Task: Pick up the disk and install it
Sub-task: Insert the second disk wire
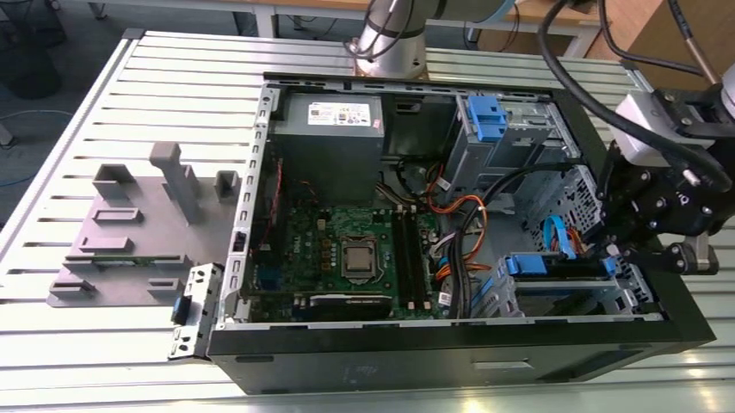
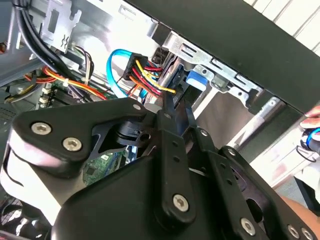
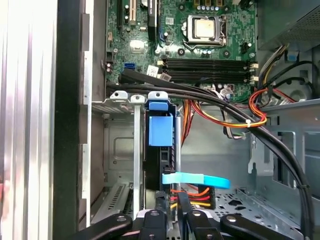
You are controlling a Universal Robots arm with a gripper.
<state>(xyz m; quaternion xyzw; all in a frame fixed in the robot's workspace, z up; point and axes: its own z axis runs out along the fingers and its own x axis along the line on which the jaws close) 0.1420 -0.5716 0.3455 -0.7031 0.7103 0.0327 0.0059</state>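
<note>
The disk (image 3: 161, 150) is seen edge-on in the first wrist view, standing in the drive bay of the open computer case (image 1: 460, 344), its blue carrier tab uppermost. In the exterior view it sits at the near right of the case, as a blue-framed block (image 1: 552, 267) beside the bay's metal wall. The gripper (image 3: 172, 197) is pressed onto the disk's rear end, its fingers (image 2: 172, 107) closed narrowly on the carrier edge. The pick-up is judged done and the insertion well advanced; whether the carrier is fully latched cannot be told. A light-blue data cable (image 3: 195, 179) and a red-yellow-black power lead (image 3: 192, 192) lie just beside the fingers. Thick black cables (image 3: 240, 107) cross over the bay towards the motherboard (image 3: 200, 40). On the exterior view's left, a grey slotted stand (image 1: 144, 232) rests on the slatted table (image 1: 69, 172). The contact between pads and carrier is largely hidden by the gripper's own body.
</note>
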